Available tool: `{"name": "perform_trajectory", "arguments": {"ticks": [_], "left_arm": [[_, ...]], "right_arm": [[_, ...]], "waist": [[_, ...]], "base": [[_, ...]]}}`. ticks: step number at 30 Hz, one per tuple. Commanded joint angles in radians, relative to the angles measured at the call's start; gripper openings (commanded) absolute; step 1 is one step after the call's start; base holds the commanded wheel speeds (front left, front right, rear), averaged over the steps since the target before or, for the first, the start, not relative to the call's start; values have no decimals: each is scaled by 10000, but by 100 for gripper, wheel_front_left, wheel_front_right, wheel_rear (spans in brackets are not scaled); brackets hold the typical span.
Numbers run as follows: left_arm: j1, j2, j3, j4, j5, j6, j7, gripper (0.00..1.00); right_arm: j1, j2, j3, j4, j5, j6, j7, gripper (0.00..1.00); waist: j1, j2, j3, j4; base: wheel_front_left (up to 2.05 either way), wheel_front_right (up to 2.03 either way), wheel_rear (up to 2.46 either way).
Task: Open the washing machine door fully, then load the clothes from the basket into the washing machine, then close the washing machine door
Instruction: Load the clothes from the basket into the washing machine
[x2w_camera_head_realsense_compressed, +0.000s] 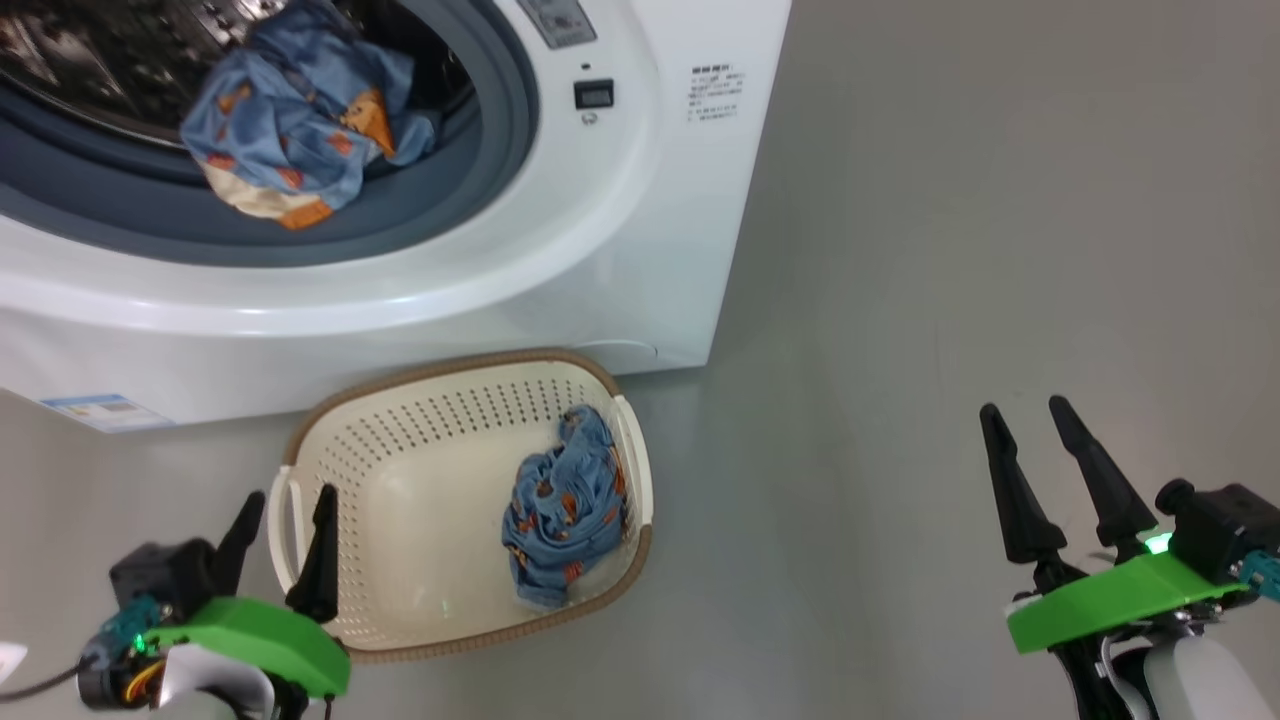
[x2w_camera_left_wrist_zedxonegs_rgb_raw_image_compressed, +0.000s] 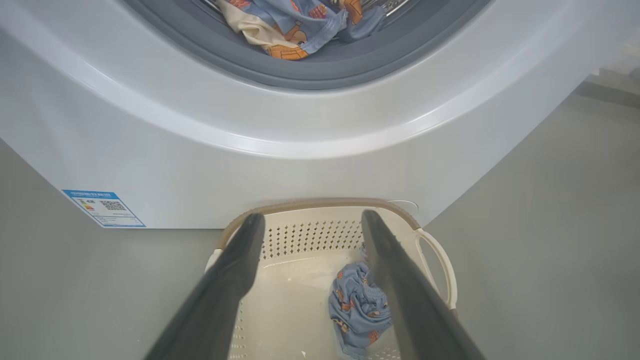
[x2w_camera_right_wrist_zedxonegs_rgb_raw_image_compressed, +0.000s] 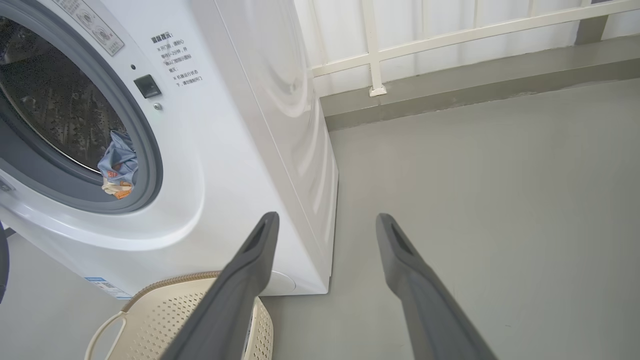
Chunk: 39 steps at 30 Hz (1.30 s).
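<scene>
The white washing machine (x2w_camera_head_realsense_compressed: 600, 230) stands with its round opening uncovered; the washing machine door is out of view. Blue clothes with orange prints (x2w_camera_head_realsense_compressed: 300, 130) lie bunched on the grey ring at the drum's mouth. Below on the floor sits the cream basket (x2w_camera_head_realsense_compressed: 400, 420), with one blue garment (x2w_camera_head_realsense_compressed: 565, 505) at its right side. My left gripper (x2w_camera_head_realsense_compressed: 290, 495) hangs open over the basket's left rim, nothing between its fingers. From the left wrist, that gripper (x2w_camera_left_wrist_zedxonegs_rgb_raw_image_compressed: 312, 216) frames the basket (x2w_camera_left_wrist_zedxonegs_rgb_raw_image_compressed: 300, 204) and garment (x2w_camera_left_wrist_zedxonegs_rgb_raw_image_compressed: 357, 305). My right gripper (x2w_camera_head_realsense_compressed: 1024, 406) is open over bare floor, right of the machine.
Grey floor (x2w_camera_head_realsense_compressed: 950, 300) stretches right of the machine. A white railing and wall (x2w_camera_right_wrist_zedxonegs_rgb_raw_image_compressed: 450, 35) stand behind it above a grey kerb. A blue label (x2w_camera_head_realsense_compressed: 105, 410) marks the machine's lower left front. The basket's far rim sits close against the machine's base.
</scene>
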Motion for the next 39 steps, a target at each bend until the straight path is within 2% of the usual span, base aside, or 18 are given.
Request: {"name": "perform_trajectory", "arguments": {"ticks": [1, 16, 27, 39], "left_arm": [[-512, 410, 87, 45, -180, -15, -65, 100], [-2816, 919, -2409, 1885, -1599, -15, -65, 100], [-4428, 1464, -5042, 3022, -3222, -15, -65, 100], [-5719, 1896, -7833, 3349, -5225, -15, -65, 100]], "right_arm": [[-258, -38, 195, -293, -138, 16, -120, 100], [-1207, 397, 308, -523, -364, 16, -120, 100], [-1843, 729, 510, -730, -476, 16, -120, 100], [-2211, 909, 890, -819, -585, 16, -120, 100]], "waist": [[0, -1, 611, -247], [0, -1, 2312, -861], [0, -1, 3601, -1375], [0, -1, 4472, -1717]], "base": [[0, 0, 0], [0, 0, 0], [0, 0, 0], [0, 0, 0]]}}
